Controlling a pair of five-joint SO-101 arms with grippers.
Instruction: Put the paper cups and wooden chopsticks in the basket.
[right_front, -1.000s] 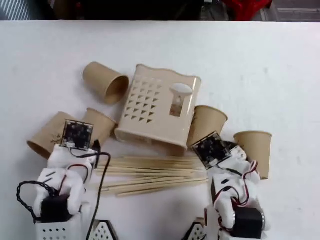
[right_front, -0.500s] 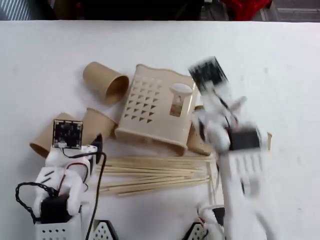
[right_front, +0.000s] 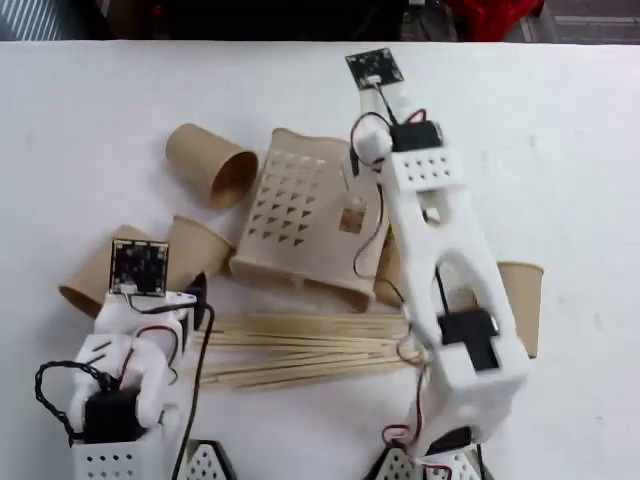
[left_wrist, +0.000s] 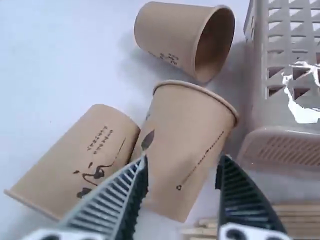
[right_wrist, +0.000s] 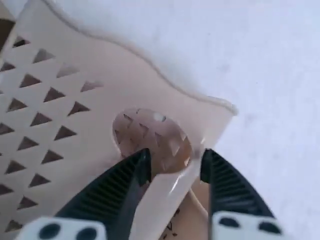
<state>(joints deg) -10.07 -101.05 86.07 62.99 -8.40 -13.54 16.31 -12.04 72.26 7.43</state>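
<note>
The beige slotted basket (right_front: 295, 210) lies on its side mid-table. My right gripper (right_front: 352, 185) hovers over it, open, its fingers on either side of the basket's oval handle (right_wrist: 150, 135). Several brown paper cups lie around: one far left of the basket (right_front: 210, 165), two by the left arm (right_front: 195, 250) (right_front: 88, 272), one at the right (right_front: 520, 290). My left gripper (left_wrist: 180, 175) is open over the nearest cup (left_wrist: 187, 140), not touching it. The wooden chopsticks (right_front: 300, 345) lie in a loose bundle in front of the basket.
Another cup (right_front: 392, 270) is partly hidden behind the right arm beside the basket. The white table (right_front: 560, 150) is bare at the right and along the far edge. The left arm's base stands at the near left edge.
My right arm has swung up from beside the chopsticks and stretched out over the basket. The left arm has barely shifted.
</note>
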